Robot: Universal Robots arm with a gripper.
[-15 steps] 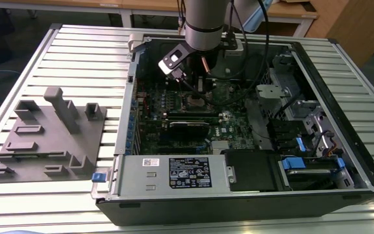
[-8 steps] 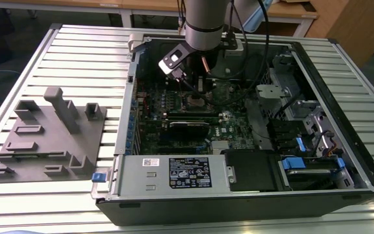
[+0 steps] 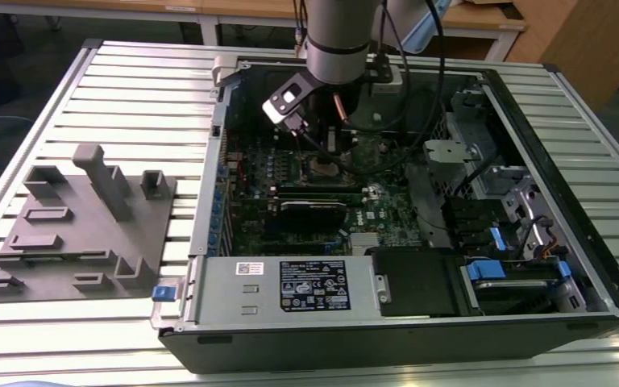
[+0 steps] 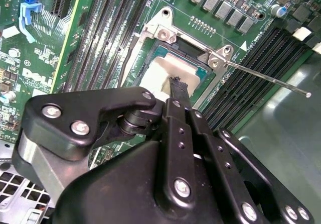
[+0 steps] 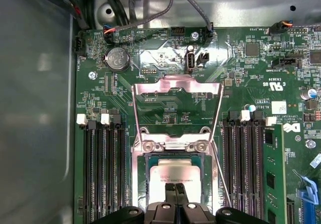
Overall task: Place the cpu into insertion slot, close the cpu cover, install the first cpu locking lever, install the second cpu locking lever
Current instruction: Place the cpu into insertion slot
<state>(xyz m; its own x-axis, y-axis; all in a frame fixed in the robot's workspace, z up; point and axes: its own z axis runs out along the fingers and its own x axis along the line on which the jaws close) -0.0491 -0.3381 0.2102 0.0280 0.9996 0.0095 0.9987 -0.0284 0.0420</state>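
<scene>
The cpu (image 5: 172,176) lies flat in the insertion slot (image 5: 146,164), its dull silver top facing up. The cpu cover (image 5: 175,81), a silver frame with a large window, stands swung open behind the slot on its hinge. A thin locking lever (image 4: 266,78) juts out free beside the socket. My gripper (image 5: 176,200) hangs right over the cpu with its black fingers together and nothing between them. In the second wrist view the fingertips (image 4: 176,86) are over the cpu (image 4: 163,76). In the exterior view the gripper (image 3: 326,158) reaches down into the open computer case.
Long black memory slots (image 5: 103,174) flank the socket on both sides. A coin battery (image 5: 116,58) and cables sit beyond the cover. The case walls (image 3: 567,177) surround the green board. A grey fixture block (image 3: 73,226) lies on the slatted table at the exterior view's left.
</scene>
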